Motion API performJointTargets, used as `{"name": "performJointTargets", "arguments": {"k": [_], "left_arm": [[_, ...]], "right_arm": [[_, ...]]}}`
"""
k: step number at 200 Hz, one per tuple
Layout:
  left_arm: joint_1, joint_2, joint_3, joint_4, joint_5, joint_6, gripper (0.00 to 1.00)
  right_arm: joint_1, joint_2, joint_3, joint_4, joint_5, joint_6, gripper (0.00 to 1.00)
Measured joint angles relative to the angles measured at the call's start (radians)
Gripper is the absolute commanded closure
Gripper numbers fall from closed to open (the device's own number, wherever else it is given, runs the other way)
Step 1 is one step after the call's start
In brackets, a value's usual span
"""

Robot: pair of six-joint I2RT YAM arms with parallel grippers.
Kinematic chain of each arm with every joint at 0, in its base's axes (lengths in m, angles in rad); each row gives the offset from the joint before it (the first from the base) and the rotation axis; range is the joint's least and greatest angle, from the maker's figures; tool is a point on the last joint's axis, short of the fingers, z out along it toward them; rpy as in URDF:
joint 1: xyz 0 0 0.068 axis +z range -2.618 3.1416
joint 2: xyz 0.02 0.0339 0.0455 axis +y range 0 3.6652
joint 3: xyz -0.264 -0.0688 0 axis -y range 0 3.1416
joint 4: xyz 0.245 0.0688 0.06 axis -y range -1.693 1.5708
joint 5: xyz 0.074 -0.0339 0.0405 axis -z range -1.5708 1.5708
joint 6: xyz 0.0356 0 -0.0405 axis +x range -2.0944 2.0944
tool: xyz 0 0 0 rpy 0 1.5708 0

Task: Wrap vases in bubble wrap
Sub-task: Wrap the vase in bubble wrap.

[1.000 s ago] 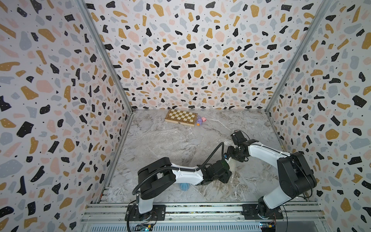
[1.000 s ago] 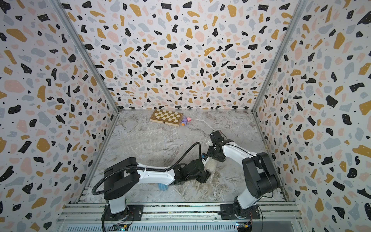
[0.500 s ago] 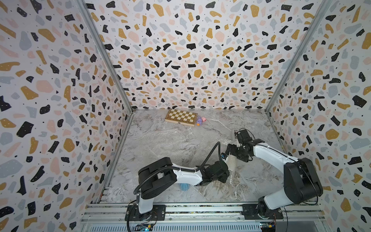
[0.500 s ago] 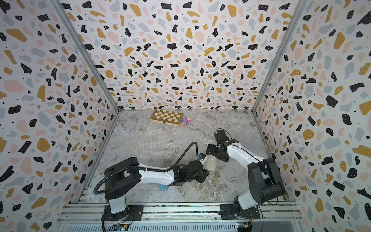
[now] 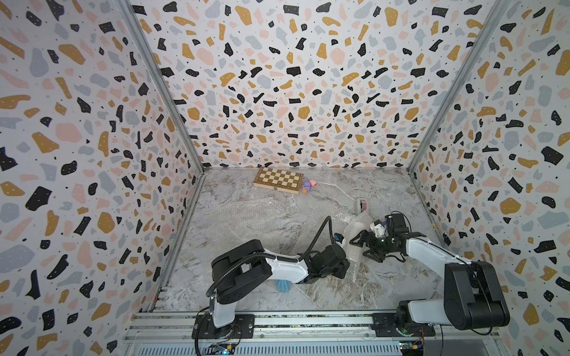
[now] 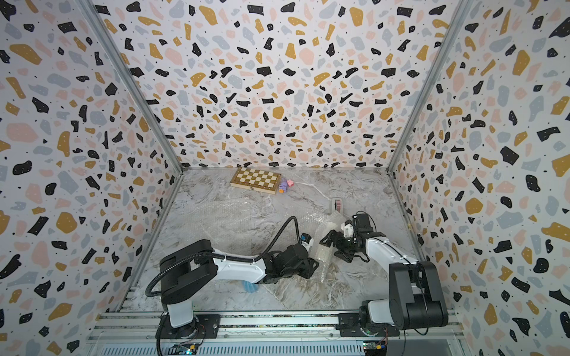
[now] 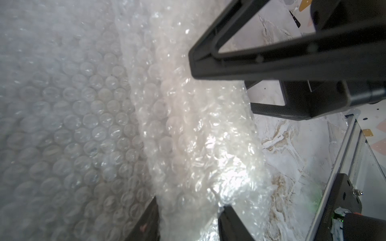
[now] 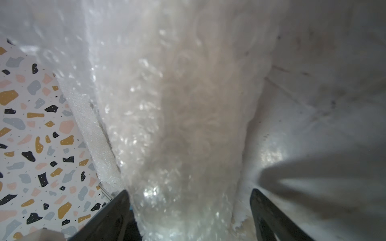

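Observation:
The cream vase shows only as a cream tint inside a crinkly bundle of bubble wrap (image 7: 198, 135) (image 8: 183, 125), which lies on the marble between the two arms (image 5: 354, 261). My left gripper (image 7: 191, 202) (image 5: 347, 266) is shut on one end of the bundle, both fingers pressing the wrap. My right gripper (image 8: 189, 191) (image 5: 359, 248) straddles the bundle with its jaws wide open; a gap shows beside one finger. The light blue vase (image 5: 282, 286) (image 6: 249, 286) lies unwrapped under my left forearm, mostly hidden. A flat sheet of bubble wrap (image 5: 246, 215) is spread at centre left.
A white tape dispenser (image 5: 361, 205) stands just behind the right gripper. A chessboard (image 5: 277, 180) and small toys (image 5: 308, 185) sit at the back wall. Patterned walls close in three sides, and a metal rail (image 5: 308, 320) runs along the front.
The right gripper's jaws have spread open off the bundle and its arm has drawn back a little. The left gripper's jaws have narrowed onto the wrap.

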Motion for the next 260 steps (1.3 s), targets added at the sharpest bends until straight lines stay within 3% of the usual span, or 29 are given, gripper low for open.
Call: {"name": "performJointTargets", "arguments": {"k": [54,70,95,153,189,260], "left_arm": [[0.0,0.0,0.0,0.002,0.024,0.0,0.57],[0.0,0.0,0.0,0.002,0.031,0.001,0.57],[0.0,0.0,0.0,0.002,0.04,0.001,0.56],[0.014,-0.108,-0.046,-0.024,0.048,-0.001,0.54],[0.09,-0.193,-0.035,-0.057,0.084,-0.014,0.52],[0.204,-0.073,0.183,-0.076,0.187,-0.05,0.53]], "right_arm": [[0.027,0.076,0.0,0.099,0.01,0.004,0.2],[0.055,0.09,0.016,0.1,0.049,0.004,0.33],[0.084,0.106,0.036,0.089,0.099,0.008,0.41],[0.113,0.103,0.126,-0.09,0.293,-0.065,0.43],[0.113,0.079,0.149,-0.202,0.422,-0.128,0.43],[0.134,0.078,0.173,-0.273,0.503,-0.153,0.42]]}}
